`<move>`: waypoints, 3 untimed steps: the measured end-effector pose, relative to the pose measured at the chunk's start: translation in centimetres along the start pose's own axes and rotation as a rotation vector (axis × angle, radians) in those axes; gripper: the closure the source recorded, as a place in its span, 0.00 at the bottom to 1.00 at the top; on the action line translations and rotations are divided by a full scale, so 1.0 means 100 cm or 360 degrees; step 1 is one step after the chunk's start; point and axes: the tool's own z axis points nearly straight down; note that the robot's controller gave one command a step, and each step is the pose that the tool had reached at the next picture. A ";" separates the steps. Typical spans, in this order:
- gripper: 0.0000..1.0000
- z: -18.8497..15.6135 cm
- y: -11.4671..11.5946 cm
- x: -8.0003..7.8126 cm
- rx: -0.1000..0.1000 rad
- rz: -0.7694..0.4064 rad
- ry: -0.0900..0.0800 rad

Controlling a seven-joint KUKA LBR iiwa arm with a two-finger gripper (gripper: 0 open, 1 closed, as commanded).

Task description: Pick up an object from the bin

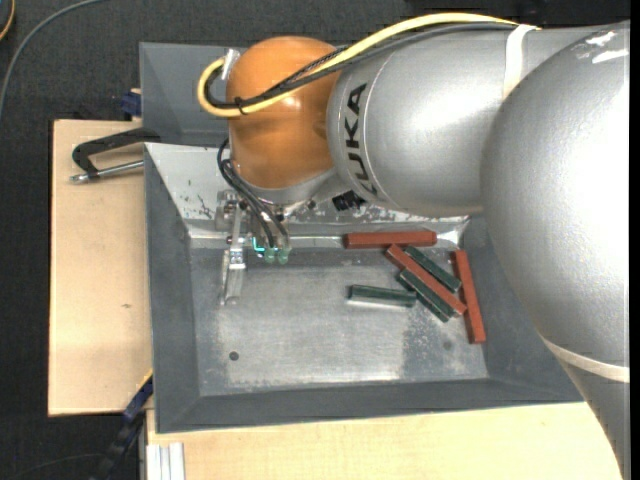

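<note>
My gripper (253, 258) hangs low over the back left part of the bin floor, close to the back wall. Its fingers stand apart, and I see nothing between them. The nearest loose thing is a red flat stick (390, 238) lying along the back wall, to the gripper's right and apart from it. A dark green stick (380, 295) lies alone on the floor further right and nearer the front. No thing lies under the gripper.
At the bin's right side lies a small heap of sticks: a slanted red one (425, 278), an upright red one (470, 303) along the right wall, and dark green ones (432, 268) between them. The arm covers the back right of the bin.
</note>
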 end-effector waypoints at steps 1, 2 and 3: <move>0.00 -0.017 -0.119 0.022 0.0005 -0.0554 -0.0012; 0.00 -0.015 -0.188 0.022 0.0005 -0.0471 -0.0012; 0.00 0.099 -0.242 0.008 0.0001 -0.0512 -0.0002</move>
